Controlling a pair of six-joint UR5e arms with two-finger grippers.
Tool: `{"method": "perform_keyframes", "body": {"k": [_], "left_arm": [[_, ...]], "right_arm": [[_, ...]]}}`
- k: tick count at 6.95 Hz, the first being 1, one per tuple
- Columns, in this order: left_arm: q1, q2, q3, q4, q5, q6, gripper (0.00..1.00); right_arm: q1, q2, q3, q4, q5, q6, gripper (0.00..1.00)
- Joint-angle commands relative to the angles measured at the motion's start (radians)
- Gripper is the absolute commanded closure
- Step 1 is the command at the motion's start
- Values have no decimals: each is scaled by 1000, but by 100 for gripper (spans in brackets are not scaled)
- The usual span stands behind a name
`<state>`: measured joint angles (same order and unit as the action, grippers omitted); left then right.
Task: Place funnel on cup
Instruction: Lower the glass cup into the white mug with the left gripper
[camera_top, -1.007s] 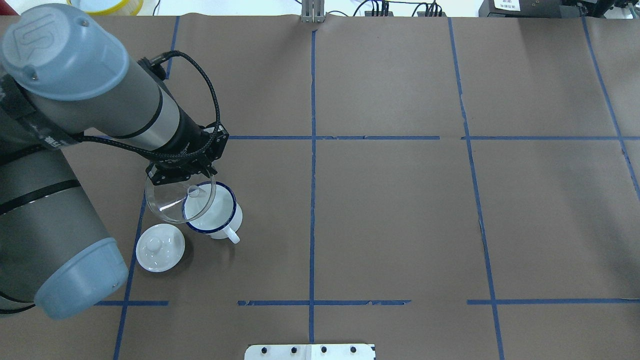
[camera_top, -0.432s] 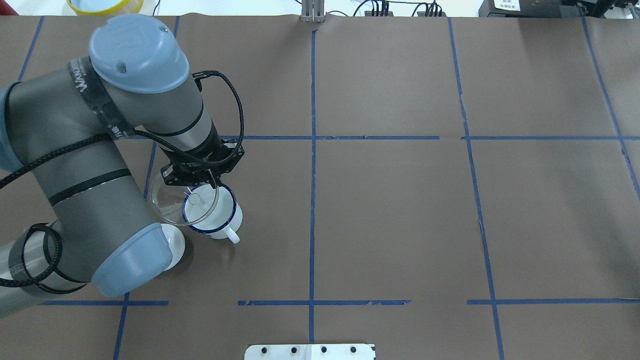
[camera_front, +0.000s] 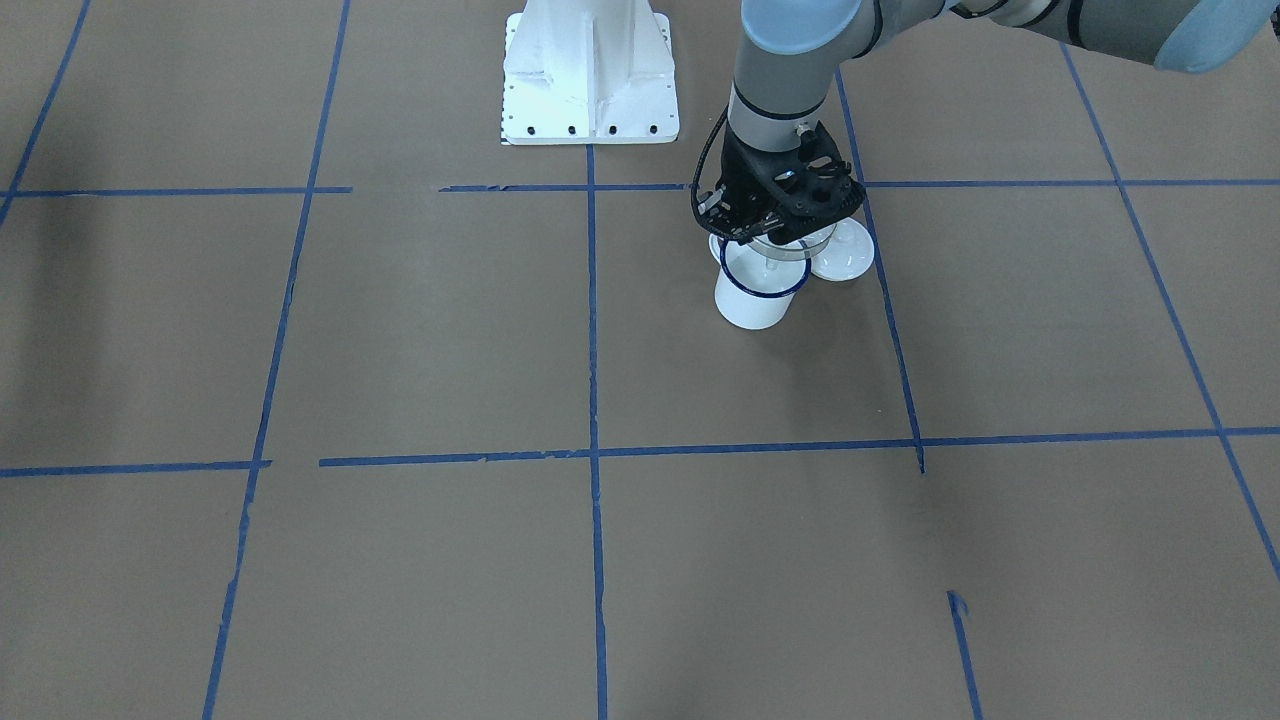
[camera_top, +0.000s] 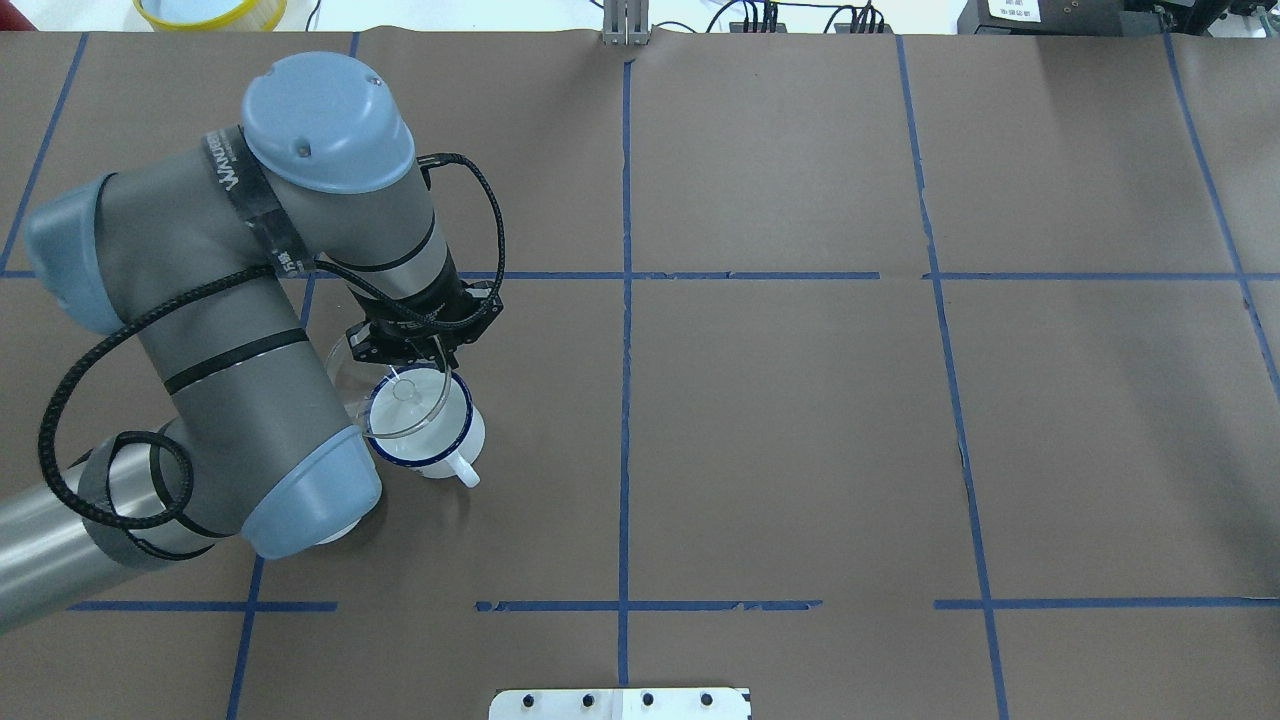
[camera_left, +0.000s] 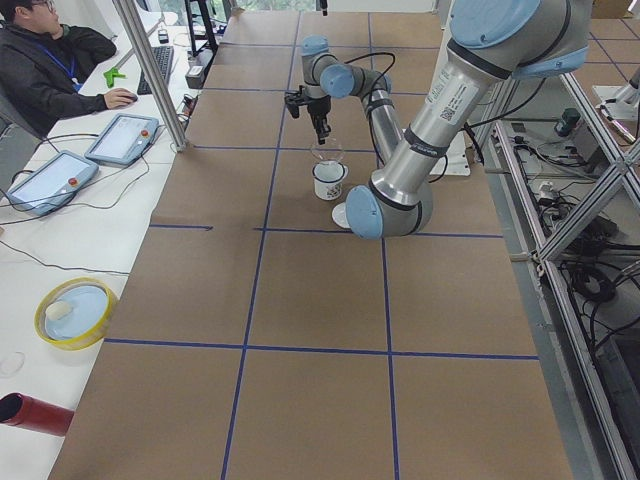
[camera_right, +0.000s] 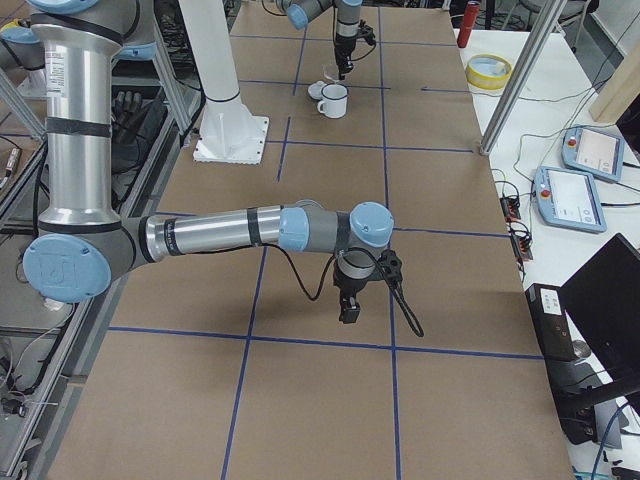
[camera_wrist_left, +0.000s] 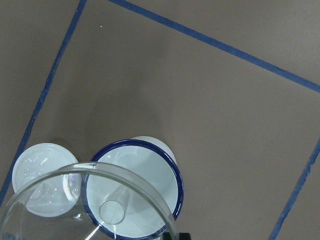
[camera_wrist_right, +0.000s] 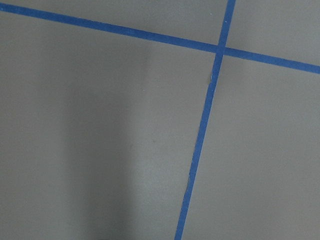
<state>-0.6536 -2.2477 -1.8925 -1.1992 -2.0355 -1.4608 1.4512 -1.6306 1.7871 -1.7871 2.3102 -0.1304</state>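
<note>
Fingers of the left gripper (camera_top: 418, 358) are closed on the far edge of the funnel (camera_top: 400, 400), pinching its rim so that the clear cone hangs free below the wrist.

Desk (camera_top: 800, 450): brown paper with blue tape lines. The task items sit in its left half.

Left arm (camera_top: 250, 330): folded over the work area with the wrist pointing down, which keeps the spout (camera_wrist_left: 112, 212) aimed downward.

Right arm (camera_right: 220, 232): well apart from the cup, over bare desk. Its gripper (camera_right: 348, 312) shows only in a side view, so open or closed cannot be told.

Cup (camera_top: 452, 425): upright with the handle (camera_top: 462, 470) toward the near right, leaving the mouth free to receive the spout.

Funnel: held just above the cup, with the spout over the left part of the mouth and the cone overhanging the left rim.

Lid (camera_wrist_left: 35, 170): white, just beside the cup at its near left. It plays no part in the placement.

Judged step: centring and lowering. A small shift to the right seems needed before release, otherwise the funnel may seat tilted and tip off.
</note>
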Motion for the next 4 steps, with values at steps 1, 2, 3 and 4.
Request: {"method": "perform_keyframes", "body": {"k": [1, 2, 3, 4], "left_arm": [[21, 7, 55, -57, 1, 3, 100], [37, 16, 68, -84, 1, 3, 100], [42, 19, 85, -108, 1, 3, 100], [43, 19, 95, -108, 1, 3, 100]], "right_arm": [[0, 0, 0, 0, 0, 0, 0], [0, 2, 0, 0, 0, 0, 0], [0, 0, 0, 0, 0, 0, 0], [0, 0, 0, 0, 0, 0, 0]]}}
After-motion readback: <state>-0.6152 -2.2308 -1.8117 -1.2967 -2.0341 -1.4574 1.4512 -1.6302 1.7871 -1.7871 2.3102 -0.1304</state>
